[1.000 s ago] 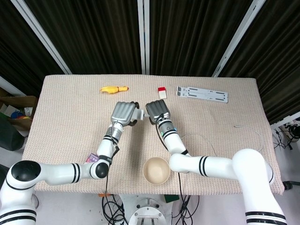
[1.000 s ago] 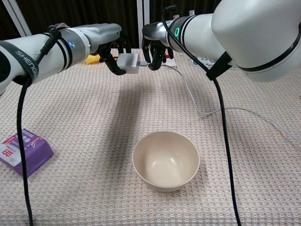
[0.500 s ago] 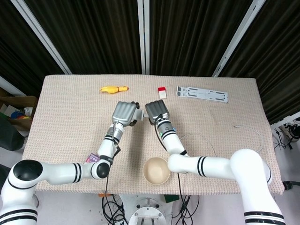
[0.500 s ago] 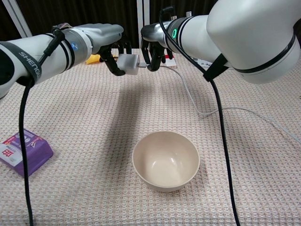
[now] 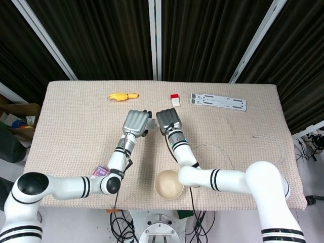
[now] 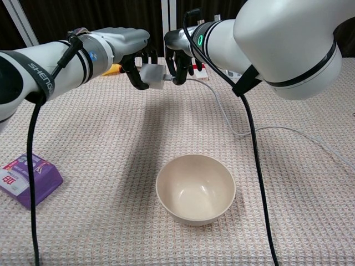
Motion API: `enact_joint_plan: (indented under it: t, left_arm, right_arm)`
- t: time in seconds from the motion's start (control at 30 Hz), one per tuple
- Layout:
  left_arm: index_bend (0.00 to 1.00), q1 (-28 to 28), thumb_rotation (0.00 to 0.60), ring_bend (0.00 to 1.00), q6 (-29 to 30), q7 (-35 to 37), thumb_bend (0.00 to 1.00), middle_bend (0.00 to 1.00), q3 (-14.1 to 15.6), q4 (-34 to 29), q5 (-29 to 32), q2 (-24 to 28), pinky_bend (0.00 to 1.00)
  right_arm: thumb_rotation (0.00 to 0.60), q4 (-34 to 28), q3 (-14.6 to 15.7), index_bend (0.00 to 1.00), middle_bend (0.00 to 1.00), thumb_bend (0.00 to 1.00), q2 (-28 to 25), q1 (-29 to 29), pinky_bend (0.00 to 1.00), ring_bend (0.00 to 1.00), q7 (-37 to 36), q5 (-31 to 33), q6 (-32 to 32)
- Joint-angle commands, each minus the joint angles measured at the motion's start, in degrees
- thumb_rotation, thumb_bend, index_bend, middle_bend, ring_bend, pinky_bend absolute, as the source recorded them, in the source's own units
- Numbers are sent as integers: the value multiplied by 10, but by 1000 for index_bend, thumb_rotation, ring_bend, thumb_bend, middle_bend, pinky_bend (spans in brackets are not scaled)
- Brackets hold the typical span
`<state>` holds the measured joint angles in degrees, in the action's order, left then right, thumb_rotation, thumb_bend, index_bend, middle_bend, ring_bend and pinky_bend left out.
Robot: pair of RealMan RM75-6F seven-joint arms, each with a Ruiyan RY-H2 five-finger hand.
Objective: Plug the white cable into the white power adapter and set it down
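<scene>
I have the small white cube-shaped power adapter [image 6: 151, 74] gripped in my left robot hand [image 6: 136, 61], lifted above the far middle of the beige woven table [image 6: 100, 144]. My right robot hand [image 6: 178, 60] pinches the plug end of the thin white cable [image 6: 222, 108] right against the adapter's right face; the cable trails right across the table. A cream round bowl [image 6: 195, 188] sits nearer.

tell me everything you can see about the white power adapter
The white power adapter is a small, boxy block of smooth white plastic, held clear above the table by the left hand. The right hand brings the white cable plug to the adapter's right-facing side. Whether the plug is fully seated cannot be told.
</scene>
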<state>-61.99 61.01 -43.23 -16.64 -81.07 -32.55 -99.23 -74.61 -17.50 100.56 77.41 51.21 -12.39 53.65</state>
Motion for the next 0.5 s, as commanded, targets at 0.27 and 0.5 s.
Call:
enact_joint_plan:
  t: [0.27,0.5]
  left_arm:
    - [549,6,599,751,2,10,235,522,-2,-1,-5,3,960]
    - [549,19,599,752,7,24,235,518,2,-8,-17,12,960]
  right_arm:
    - [600,-6,2,478,508,369,-3,-4,439,417,5,1,7]
    - [600,-36,8,78,256,186,-22,-17,348,203,7,1,21]
